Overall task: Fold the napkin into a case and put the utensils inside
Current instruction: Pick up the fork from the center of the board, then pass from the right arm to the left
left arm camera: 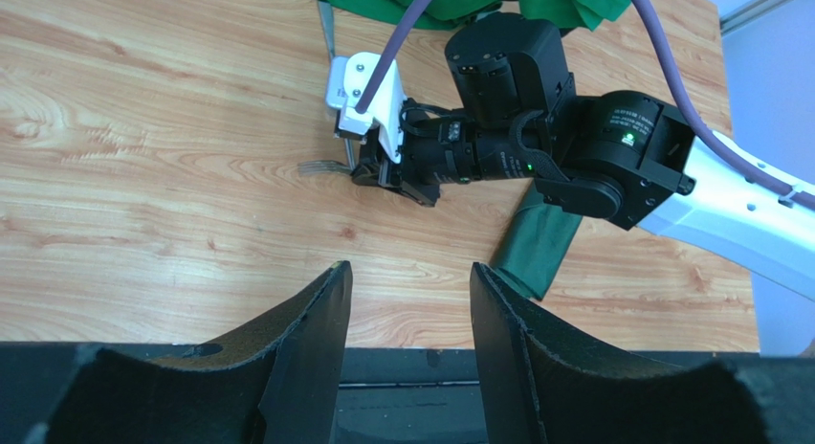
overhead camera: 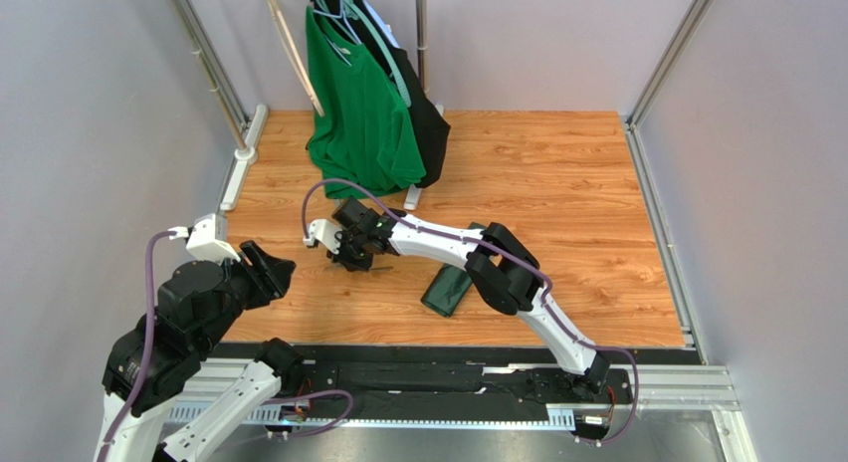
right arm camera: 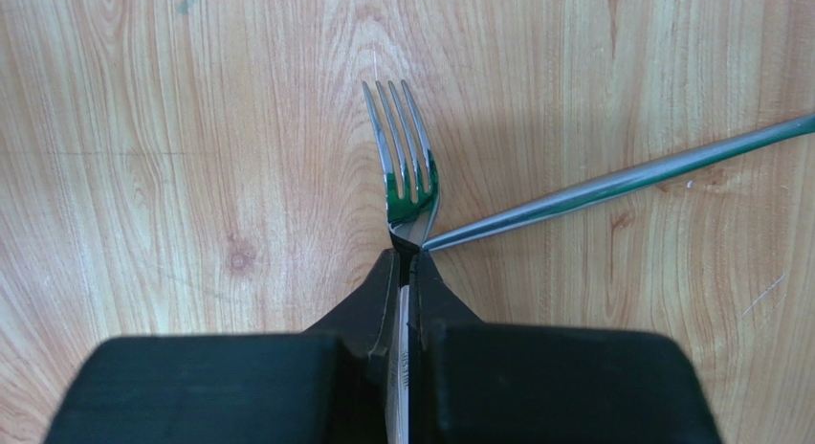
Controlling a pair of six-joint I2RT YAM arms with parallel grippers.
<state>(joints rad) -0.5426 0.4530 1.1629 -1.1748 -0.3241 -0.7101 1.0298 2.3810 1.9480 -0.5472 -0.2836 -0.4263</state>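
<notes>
The dark green napkin lies folded into a narrow case [overhead camera: 447, 290] [left arm camera: 538, 249] on the wooden table, partly under my right arm. My right gripper [right arm camera: 406, 255] [overhead camera: 350, 260] is down at the table left of the case, shut on the handle of a silver fork [right arm camera: 406, 166] [left arm camera: 323, 166] whose tines point away from the fingers. A second slim utensil [right arm camera: 622, 184] [left arm camera: 328, 31] lies on the wood with its tip touching the fork's neck. My left gripper [left arm camera: 409, 281] [overhead camera: 269, 270] hovers open and empty near the table's front left edge.
A brighter green T-shirt [overhead camera: 360, 109] and a black garment [overhead camera: 426, 114] hang on a rack at the back of the table. Metal frame posts [overhead camera: 214, 79] stand at the sides. The table's dark front rail [overhead camera: 418, 367] runs below both arms.
</notes>
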